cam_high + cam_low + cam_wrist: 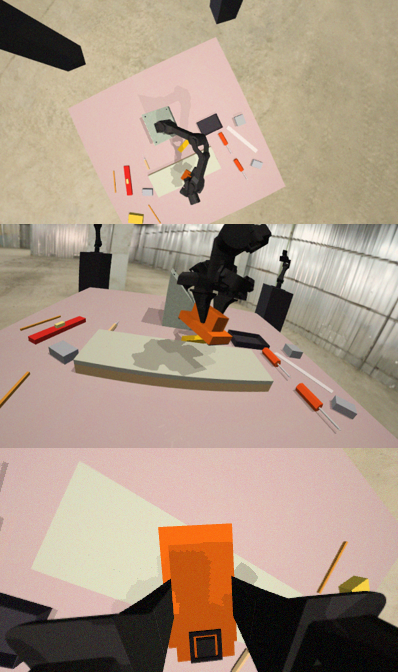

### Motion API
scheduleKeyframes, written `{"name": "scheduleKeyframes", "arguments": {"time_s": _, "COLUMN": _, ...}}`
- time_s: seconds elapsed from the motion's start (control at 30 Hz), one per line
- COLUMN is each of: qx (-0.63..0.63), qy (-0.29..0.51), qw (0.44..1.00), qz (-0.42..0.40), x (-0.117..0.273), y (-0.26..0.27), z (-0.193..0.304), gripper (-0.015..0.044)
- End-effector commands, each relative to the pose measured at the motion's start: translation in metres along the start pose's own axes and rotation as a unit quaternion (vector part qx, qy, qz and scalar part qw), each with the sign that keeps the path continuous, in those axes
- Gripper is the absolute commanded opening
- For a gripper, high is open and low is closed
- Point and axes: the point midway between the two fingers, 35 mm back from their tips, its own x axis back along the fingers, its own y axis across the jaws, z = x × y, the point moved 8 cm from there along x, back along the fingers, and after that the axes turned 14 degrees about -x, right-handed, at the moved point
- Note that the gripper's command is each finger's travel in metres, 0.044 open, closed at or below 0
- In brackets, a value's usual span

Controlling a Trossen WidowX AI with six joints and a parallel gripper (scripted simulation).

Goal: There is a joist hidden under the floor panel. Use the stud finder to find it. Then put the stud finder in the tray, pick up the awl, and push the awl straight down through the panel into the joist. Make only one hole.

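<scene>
Corrugated metal walls stood behind the pink surface [199,78] [155,417] [280,503], with bare concrete floor around it. Over the pale floor panel [158,183] [102,348] [80,523], the end effector [211,317] [199,579] gripped the orange stud finder [186,174] [214,331] [197,563] by its narrower upper block, the fingers closed on opposite sides. Tilted in the exterior view, the stud finder hung above the panel, whose top carried a broad shadow. Beyond the panel's far side lay a yellow bar [183,145] [193,339], and near it sat the dark tray [209,124] [249,340] [17,623], holding nothing. Two tools with orange-red handles and thin metal shafts, one nearer the tray [222,139] [271,357] and one farther off [239,165] [309,396], lay beside a white strip [242,139] [305,373]; which was the awl could not be told. A red level [127,180] [57,330] rested well apart, toward the opposite edge.
</scene>
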Motion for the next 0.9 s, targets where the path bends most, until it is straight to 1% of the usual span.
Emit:
{"name": "scheduleKeyframes", "arguments": {"time_s": 0.0, "qx": 0.032, "qy": -0.002, "qw": 0.999, "qz": -0.004, "x": 0.0, "y": 0.03, "z": -0.003, "gripper": 0.0}}
{"name": "scheduleKeyframes", "arguments": {"time_s": 0.43, "qx": 0.134, "qy": -0.003, "qw": 0.991, "qz": -0.026, "x": -0.002, "y": 0.116, "z": 0.004, "gripper": 0.0}}
{"name": "scheduleKeyframes", "arguments": {"time_s": 0.87, "qx": 0.231, "qy": -0.01, "qw": 0.971, "qz": -0.057, "x": 0.001, "y": 0.192, "z": 0.03, "gripper": 0.0}}
